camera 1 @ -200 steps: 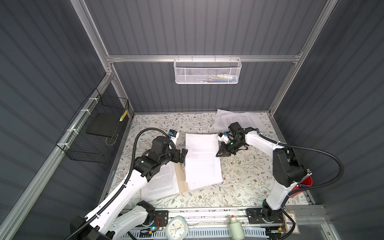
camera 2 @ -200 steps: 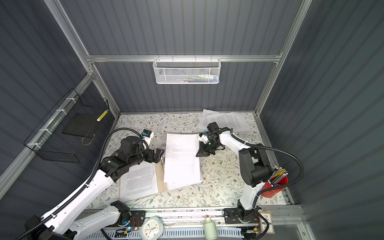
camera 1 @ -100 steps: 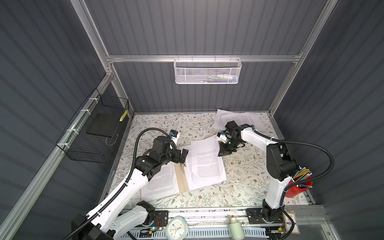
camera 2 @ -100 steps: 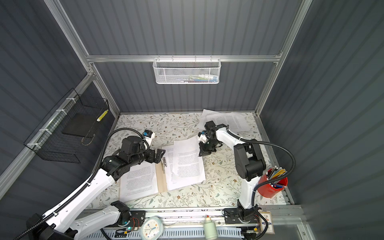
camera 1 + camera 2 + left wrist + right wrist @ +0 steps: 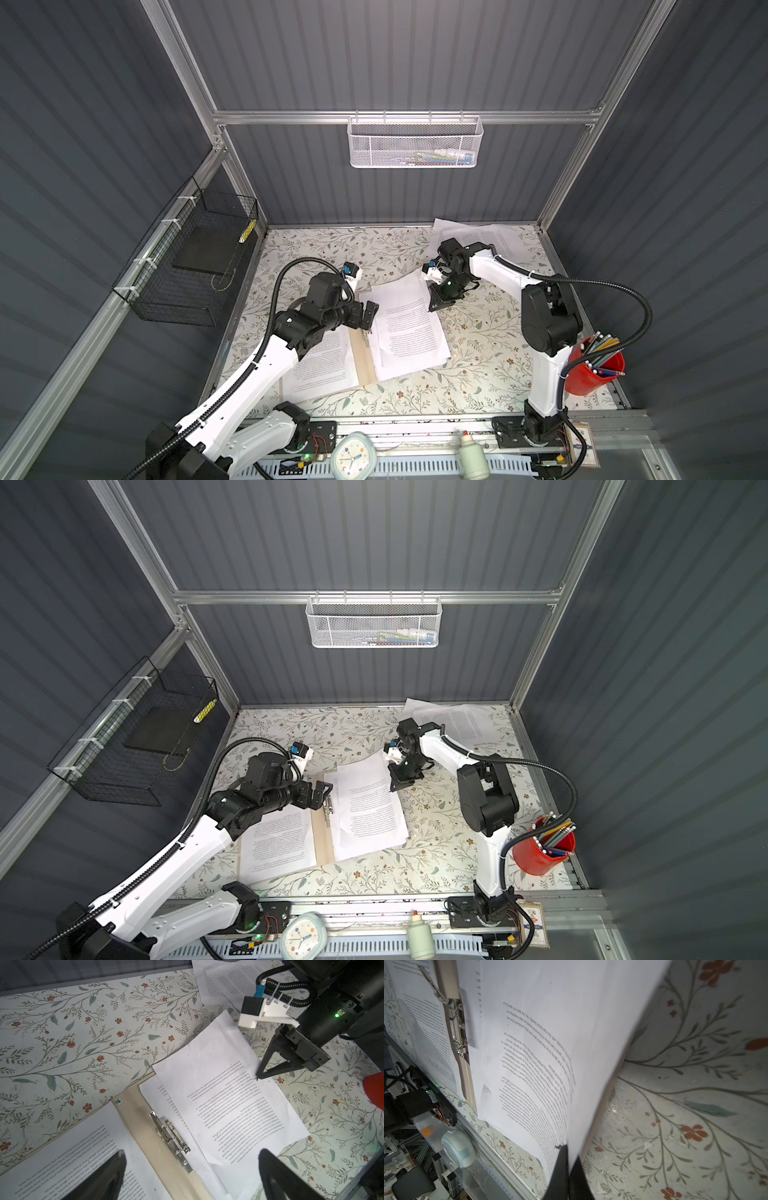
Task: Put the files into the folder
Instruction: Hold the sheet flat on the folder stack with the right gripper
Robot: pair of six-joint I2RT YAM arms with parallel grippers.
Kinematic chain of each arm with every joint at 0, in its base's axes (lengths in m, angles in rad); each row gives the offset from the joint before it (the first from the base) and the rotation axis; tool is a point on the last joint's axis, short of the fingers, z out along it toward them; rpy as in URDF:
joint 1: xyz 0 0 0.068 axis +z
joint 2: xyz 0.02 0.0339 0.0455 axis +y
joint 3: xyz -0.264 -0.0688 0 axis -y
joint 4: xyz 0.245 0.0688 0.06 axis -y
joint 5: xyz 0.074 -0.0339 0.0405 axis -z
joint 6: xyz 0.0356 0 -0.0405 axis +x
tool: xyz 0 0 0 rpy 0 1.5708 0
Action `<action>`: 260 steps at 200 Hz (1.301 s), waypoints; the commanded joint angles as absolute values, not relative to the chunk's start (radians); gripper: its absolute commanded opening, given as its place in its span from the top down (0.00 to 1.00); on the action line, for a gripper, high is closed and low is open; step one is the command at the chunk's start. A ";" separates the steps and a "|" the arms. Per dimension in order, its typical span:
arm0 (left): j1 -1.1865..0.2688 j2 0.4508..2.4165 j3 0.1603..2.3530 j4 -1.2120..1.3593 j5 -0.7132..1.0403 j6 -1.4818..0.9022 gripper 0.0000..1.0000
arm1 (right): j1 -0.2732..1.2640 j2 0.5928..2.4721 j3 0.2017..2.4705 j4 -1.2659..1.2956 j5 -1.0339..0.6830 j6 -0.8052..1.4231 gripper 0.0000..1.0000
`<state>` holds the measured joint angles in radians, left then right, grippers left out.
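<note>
Floral tabletop is carrying the open folder near its middle, with the files lying across both flaps.

The right gripper is pinching the far right edge of the top sheet, its fingertips closed with the paper between them. This sheet is lying skewed over the stack on the right flap and lifting at the gripped edge. The left gripper is hanging with its jaws spread wide, holding nothing, just above the folder's spine, where the metal clip is sitting. Another printed sheet is lying on the left flap, partly under the left arm. More loose sheets are lying in the far right corner, well apart from the folder.
</note>
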<state>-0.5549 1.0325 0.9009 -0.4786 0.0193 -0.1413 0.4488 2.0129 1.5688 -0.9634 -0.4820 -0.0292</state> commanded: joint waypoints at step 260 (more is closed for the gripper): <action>-0.553 1.025 0.856 -0.599 0.114 -0.148 0.00 | 0.523 2.108 1.641 -1.006 -0.528 -0.035 1.00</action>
<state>-0.5549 1.0279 0.8711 -0.5941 0.0986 -0.1413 0.5148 2.1086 1.6253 -0.9848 -0.5095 -0.0345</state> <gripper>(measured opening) 0.997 0.045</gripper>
